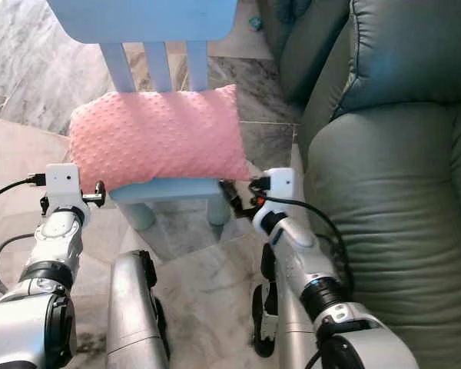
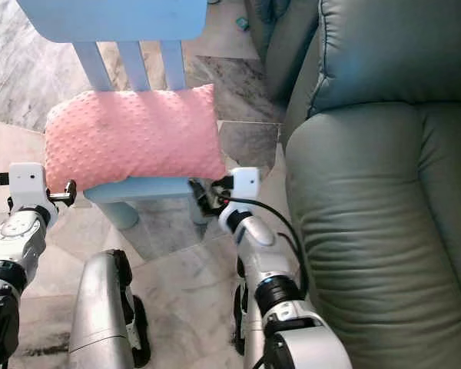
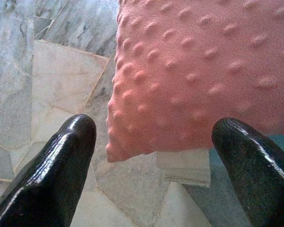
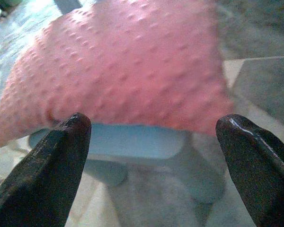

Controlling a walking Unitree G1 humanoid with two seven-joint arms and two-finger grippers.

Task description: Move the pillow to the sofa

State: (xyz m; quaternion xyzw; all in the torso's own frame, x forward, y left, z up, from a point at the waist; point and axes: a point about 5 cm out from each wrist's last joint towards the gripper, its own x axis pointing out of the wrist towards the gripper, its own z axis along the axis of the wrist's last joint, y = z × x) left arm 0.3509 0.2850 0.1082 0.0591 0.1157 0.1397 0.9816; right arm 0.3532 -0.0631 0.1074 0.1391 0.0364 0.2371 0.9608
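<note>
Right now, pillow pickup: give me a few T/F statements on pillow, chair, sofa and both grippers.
1. The pink pillow lies on the blue chair. True.
2. The left gripper is shut on the pillow. False: its fingers are spread, not gripping the pillow's corner.
3. The green sofa is on the robot's right. True.
4. The right gripper is shut on a chair leg. False: it is open, facing the pillow's front edge.
5. The pillow is already on the sofa. False: it is on the chair.
</note>
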